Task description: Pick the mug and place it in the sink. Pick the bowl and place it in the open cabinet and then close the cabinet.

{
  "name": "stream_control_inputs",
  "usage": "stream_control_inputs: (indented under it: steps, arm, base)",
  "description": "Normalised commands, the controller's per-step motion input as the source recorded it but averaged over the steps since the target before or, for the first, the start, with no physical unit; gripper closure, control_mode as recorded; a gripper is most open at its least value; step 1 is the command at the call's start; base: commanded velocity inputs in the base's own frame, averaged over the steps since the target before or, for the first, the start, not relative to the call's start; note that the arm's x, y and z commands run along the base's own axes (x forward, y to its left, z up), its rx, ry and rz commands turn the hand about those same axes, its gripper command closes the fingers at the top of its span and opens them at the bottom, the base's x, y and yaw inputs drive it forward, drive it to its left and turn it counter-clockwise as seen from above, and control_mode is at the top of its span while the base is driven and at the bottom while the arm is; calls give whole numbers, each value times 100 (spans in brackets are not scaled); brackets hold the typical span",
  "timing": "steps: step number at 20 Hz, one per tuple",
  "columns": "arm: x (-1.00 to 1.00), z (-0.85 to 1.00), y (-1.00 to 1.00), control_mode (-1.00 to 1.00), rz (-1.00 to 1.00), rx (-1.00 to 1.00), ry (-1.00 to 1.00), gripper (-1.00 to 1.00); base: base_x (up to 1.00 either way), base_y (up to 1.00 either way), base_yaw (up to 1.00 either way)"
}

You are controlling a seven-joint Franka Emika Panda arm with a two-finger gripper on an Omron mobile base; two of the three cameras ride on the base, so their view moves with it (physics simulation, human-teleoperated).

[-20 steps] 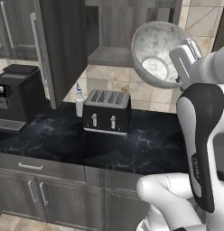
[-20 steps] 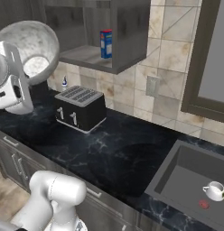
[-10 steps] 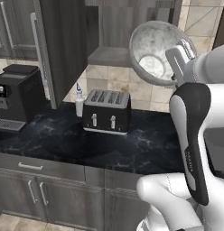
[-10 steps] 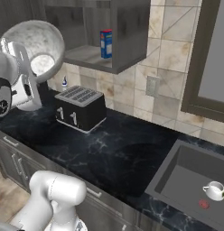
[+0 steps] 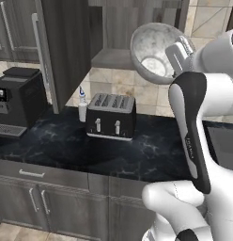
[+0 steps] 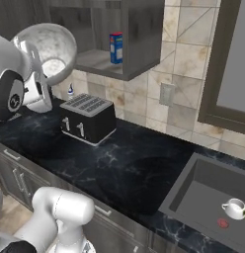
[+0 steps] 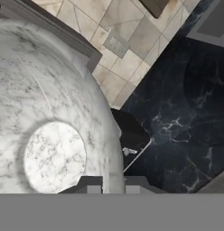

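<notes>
Bowl (image 5: 153, 52) sat upper center-right of the left base view, tipped on edge w/ its round grey-speckled inside facing the camera, in front of the open cabinet (image 5: 66, 42) shelf. Gripper (image 5: 177, 52) was pinching the bowl's rim at its right edge, fingers nearly pressed together on the thin wall. In the right base view the bowl (image 6: 48, 49) was upper left, glossy marbled curve, gripper (image 6: 31, 52) on its left rim. Hand view: bowl (image 7: 50, 131) took the left half, flat round marbled base visible lower left. Mug (image 6: 234, 208), small smooth white cup, stood inside the sink (image 6: 203, 190), lower right, beside the red drain mark. Boxy black toaster (image 5: 111, 115) w/ slotted top sat on the black veined countertop (image 5: 57, 146), frame center.
</notes>
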Motion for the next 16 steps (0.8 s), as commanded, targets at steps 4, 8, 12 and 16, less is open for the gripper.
stream_control_inputs:
  steps: [4, 8, 12, 16]
  arm:
    - [41, 5, 0, -100, 0, 0, 0, 100]
    - [38, 0, 0, -100, 0, 0, 0, 100]
    - [36, 0, 0, -100, 0, 0, 0, 100]
    - [41, 0, 0, -100, 0, 0, 0, 100]
  base:
    - [0, 0, 0]
    - [0, 0, 0]
    - [0, 0, 0]
    - [0, 0, 0]
